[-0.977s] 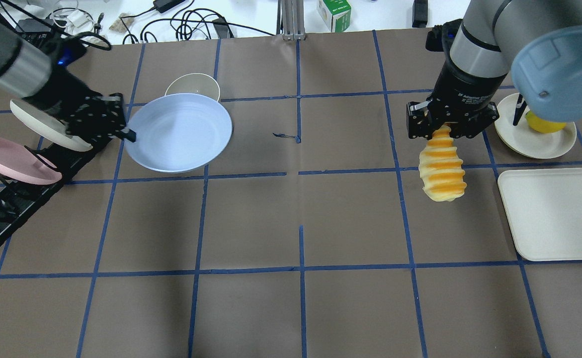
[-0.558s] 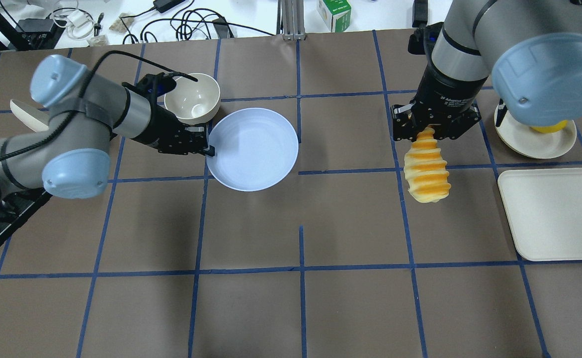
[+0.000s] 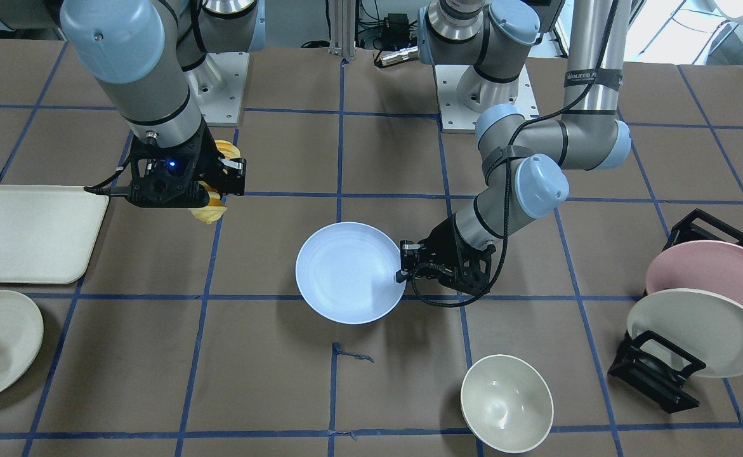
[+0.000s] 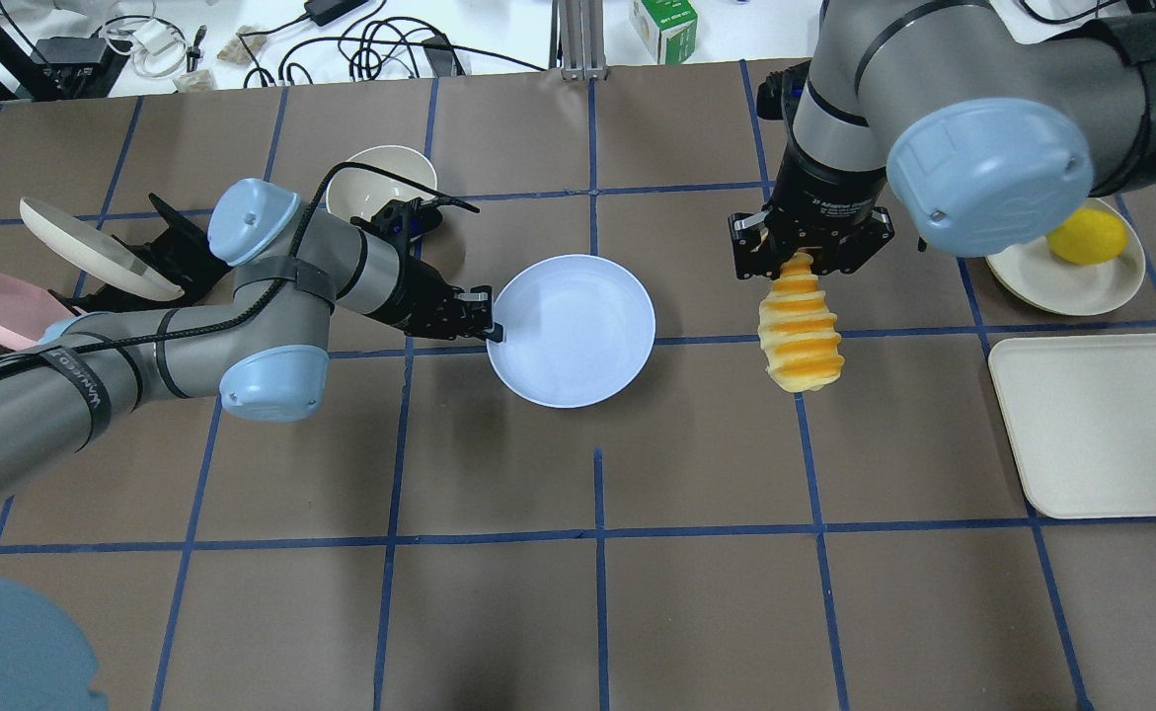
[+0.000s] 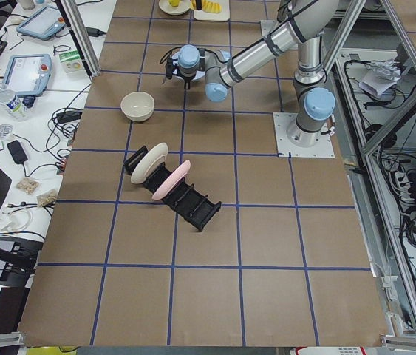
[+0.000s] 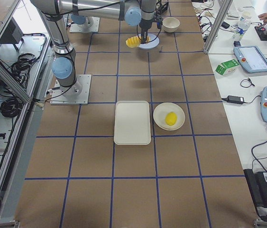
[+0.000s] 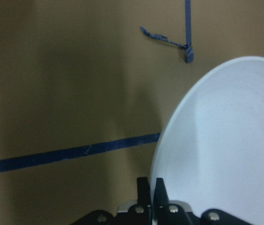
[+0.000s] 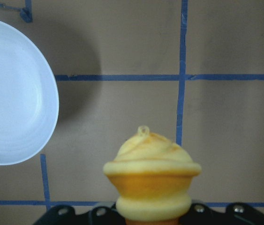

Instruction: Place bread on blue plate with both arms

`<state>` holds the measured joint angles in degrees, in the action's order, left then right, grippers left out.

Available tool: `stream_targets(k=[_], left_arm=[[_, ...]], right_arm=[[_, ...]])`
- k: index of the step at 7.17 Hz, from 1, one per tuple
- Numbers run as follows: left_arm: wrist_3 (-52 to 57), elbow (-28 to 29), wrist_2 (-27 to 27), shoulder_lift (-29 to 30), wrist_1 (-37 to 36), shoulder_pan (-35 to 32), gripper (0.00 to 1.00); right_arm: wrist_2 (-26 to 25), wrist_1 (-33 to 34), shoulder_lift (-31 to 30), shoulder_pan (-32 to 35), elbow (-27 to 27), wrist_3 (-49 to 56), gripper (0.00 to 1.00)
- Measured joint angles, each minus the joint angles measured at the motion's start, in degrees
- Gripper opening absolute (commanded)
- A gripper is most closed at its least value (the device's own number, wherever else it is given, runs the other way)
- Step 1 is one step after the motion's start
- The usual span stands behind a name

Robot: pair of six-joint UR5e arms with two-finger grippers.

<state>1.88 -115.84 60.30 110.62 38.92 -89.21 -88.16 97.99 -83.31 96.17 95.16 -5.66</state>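
Observation:
The blue plate [image 4: 572, 331] hangs above the table's middle, held by its left rim in my left gripper [image 4: 491, 329], which is shut on it. It also shows in the front view [image 3: 349, 271] with the left gripper [image 3: 401, 263] at its right rim, and in the left wrist view [image 7: 225, 150]. My right gripper [image 4: 801, 259] is shut on the top end of the bread [image 4: 800, 331], which hangs down above the table, to the right of the plate. The bread shows in the right wrist view [image 8: 151, 180] with the plate [image 8: 14, 93] to its left.
A cream bowl [image 4: 380, 183] stands behind the left arm. A black rack holds a pink plate [image 3: 704, 273] and a white plate [image 3: 695, 333]. A cream tray [image 4: 1106, 423] and a cream plate [image 4: 1056, 276] with a yellow fruit [image 4: 1086, 237] lie at the right.
My left gripper has carried the blue plate from the rack side rightward toward the table's middle. My right gripper has moved left with the bread toward the plate.

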Motion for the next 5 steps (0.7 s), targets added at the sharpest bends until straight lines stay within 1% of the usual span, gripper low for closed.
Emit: stream_targets(k=[1,3,4,5], left_arm=[[-0.51,0.09,2.17,1.36,-2.35,-1.30,0.99],[-1.74,0.45,5.07,1.58,-3.89,-2.49,1.00],[-2.23,0.80,7.49,0.31,-3.96,-2.52,1.00],[-2.46,2.00,10.73,-1.84,-2.45,-2.42,1.00]], right_arm=[[0.12,2.47,1.80,1.60,-0.03,-1.87,0.00],[0.23,6.89,5.50,5.43,-0.67,-8.45,0.00],[0.26,7.69,7.55,6.98,-1.69,-11.17,0.00],[0.29,8.28,10.03,8.41,-3.08,-13.60,0.00]])
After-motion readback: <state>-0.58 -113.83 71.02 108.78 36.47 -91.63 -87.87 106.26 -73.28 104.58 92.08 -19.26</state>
